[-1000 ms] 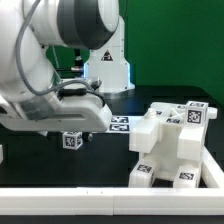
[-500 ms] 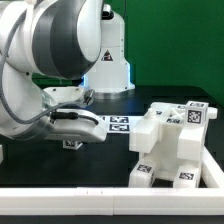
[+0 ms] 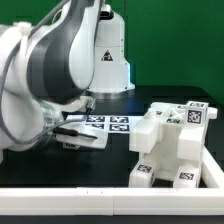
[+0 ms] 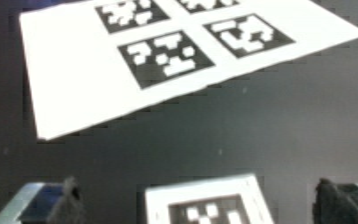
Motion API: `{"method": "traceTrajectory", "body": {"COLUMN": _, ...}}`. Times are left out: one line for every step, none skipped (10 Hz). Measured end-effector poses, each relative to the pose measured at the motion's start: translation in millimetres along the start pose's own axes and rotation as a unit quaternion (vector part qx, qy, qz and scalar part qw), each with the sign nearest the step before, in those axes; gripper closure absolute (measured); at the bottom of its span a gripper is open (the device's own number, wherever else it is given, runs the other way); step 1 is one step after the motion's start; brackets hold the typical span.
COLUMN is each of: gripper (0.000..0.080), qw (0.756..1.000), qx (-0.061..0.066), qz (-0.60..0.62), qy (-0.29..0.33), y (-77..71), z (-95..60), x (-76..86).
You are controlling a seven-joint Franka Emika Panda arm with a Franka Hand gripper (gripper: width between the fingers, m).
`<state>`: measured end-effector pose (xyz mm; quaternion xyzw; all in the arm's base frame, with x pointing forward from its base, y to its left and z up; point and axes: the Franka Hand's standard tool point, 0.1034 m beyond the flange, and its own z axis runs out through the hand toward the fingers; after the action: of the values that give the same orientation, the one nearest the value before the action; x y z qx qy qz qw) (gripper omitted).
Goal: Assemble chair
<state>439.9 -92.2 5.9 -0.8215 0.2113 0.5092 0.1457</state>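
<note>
Arm [image 3: 45, 85] now lower-left, gripper [image 4: 202, 200] spread over tagged part [image 4: 211, 203].

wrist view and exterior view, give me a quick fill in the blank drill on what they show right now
1. In the wrist view, the marker board lies on a ____ table.
2. In the wrist view, the small tagged chair part sits ____ the two gripper fingers.
3. In the exterior view, the partly built chair stands on that view's ____ side.
4. The chair parts are matte ____ plastic.

Missing words: black; between; right; white
</note>
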Motion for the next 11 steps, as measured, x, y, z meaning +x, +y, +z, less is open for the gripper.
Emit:
{"method": "traceTrajectory", "body": {"gripper": 0.0266, "qw": 1.000, "qx": 0.000, "qz": 0.000, "qy": 0.000, "y": 0.2, "z": 0.2, "x": -0.1}}
{"method": "traceTrajectory", "body": {"gripper": 0.0401, "qw": 1.000, "qx": 0.000, "qz": 0.000, "qy": -0.001, "y": 0.6, "z": 0.6, "x": 0.0}}
{"method": "traceTrajectory", "body": {"gripper": 0.0522, "qw": 1.000, "qx": 0.000, "qz": 0.001, "qy": -0.001, "y": 0.6, "z": 0.6, "x": -0.1}}
{"method": "traceTrajectory", "body": {"gripper": 0.0522, "qw": 1.000, "qx": 0.000, "qz": 0.000, "qy": 0.000, "y": 0.5, "z": 0.3, "x": -0.1}}
{"method": "traceTrajectory", "body": {"gripper": 0.0522, "qw": 1.000, "qx": -0.002, "qz": -0.003, "qy": 0.010, "y": -3.3, "z": -4.1, "x": -1.4}}
{"method": "traceTrajectory", "body": {"gripper": 0.0522, "qw": 0.999, "qx": -0.007, "qz": -0.016, "qy": 0.029, "y": -18.7, "z": -17.6, "x": -15.6}}
{"method": "traceTrajectory", "body": {"gripper": 0.0522, "qw": 0.998, "qx": -0.010, "qz": -0.029, "qy": 0.055, "y": -34.4, "z": -30.4, "x": -35.0}}
{"method": "traceTrajectory", "body": {"gripper": 0.0522, "qw": 0.995, "qx": -0.011, "qz": -0.038, "qy": 0.091, "y": -48.7, "z": -43.1, "x": -50.7}}
{"method": "traceTrajectory", "body": {"gripper": 0.0522, "qw": 0.989, "qx": -0.011, "qz": -0.051, "qy": 0.142, "y": -66.0, "z": -59.3, "x": -67.3}}
{"method": "traceTrajectory", "body": {"gripper": 0.0522, "qw": 0.979, "qx": -0.012, "qz": -0.070, "qy": 0.192, "y": -83.6, "z": -71.5, "x": -85.3}}
{"method": "traceTrajectory", "body": {"gripper": 0.0521, "qw": 0.968, "qx": -0.017, "qz": -0.088, "qy": 0.233, "y": -97.6, "z": -79.4, "x": -99.4}}
